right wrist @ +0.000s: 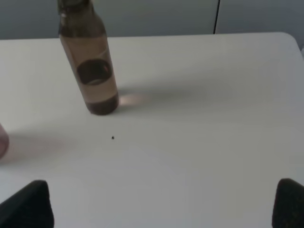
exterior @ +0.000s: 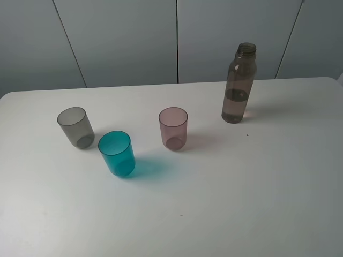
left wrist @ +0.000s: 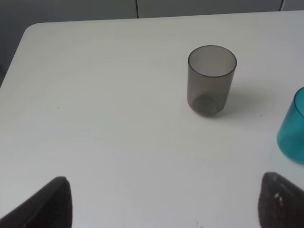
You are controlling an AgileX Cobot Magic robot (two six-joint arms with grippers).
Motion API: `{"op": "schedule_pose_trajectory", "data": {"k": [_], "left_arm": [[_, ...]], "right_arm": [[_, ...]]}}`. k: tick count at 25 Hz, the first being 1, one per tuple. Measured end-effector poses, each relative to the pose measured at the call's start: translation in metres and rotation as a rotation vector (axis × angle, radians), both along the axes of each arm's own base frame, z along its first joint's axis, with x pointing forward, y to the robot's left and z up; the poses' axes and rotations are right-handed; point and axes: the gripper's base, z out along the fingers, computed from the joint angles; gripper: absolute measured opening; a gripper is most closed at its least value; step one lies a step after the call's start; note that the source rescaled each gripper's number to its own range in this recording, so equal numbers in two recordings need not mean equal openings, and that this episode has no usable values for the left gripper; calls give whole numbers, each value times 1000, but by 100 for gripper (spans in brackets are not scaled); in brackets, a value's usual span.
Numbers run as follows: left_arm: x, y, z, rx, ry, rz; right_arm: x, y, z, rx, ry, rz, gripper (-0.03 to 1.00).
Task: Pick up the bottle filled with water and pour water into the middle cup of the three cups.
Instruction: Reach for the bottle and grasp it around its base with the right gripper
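The smoky brown-grey bottle [exterior: 238, 84] stands upright and uncapped at the back right of the white table, partly filled with water; it also shows in the right wrist view [right wrist: 92, 61]. The teal middle cup [exterior: 117, 153] stands between the smoky grey cup [exterior: 75, 127] and the pale pink-mauve cup [exterior: 173, 128]. All three cups stand upright. Neither arm shows in the exterior high view. My left gripper [left wrist: 164, 202] is open and empty, short of the grey cup [left wrist: 210, 79] and the teal cup [left wrist: 292, 128]. My right gripper [right wrist: 164, 204] is open and empty, well short of the bottle.
The white table [exterior: 225, 203] has its back edge against grey wall panels [exterior: 123, 37]. A small dark speck [exterior: 247, 135] lies near the bottle. A sliver of the pink cup [right wrist: 2, 140] shows at the edge of the right wrist view.
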Motion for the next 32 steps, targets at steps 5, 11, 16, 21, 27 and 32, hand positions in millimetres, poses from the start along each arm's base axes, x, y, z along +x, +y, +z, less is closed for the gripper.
{"op": "schedule_pose_trajectory", "data": {"k": [5,11,16,21,27,32], "left_arm": [[0,0,0,0,0,0],[0,0,0,0,0,0],[0,0,0,0,0,0],[0,0,0,-2,0,1],[0,0,0,-3,0,2],[0,0,0,-2,0,1]], "right_arm": [[40,2,11,52,-18,9,100],[86,7,2,74,3,79,100],[119,31,-11,59,22,214,100],[147,53,-32,49,73,292,100],[182,60,-70,18,157,274,100],[190,59,-115,-11,114,235,100]]}}
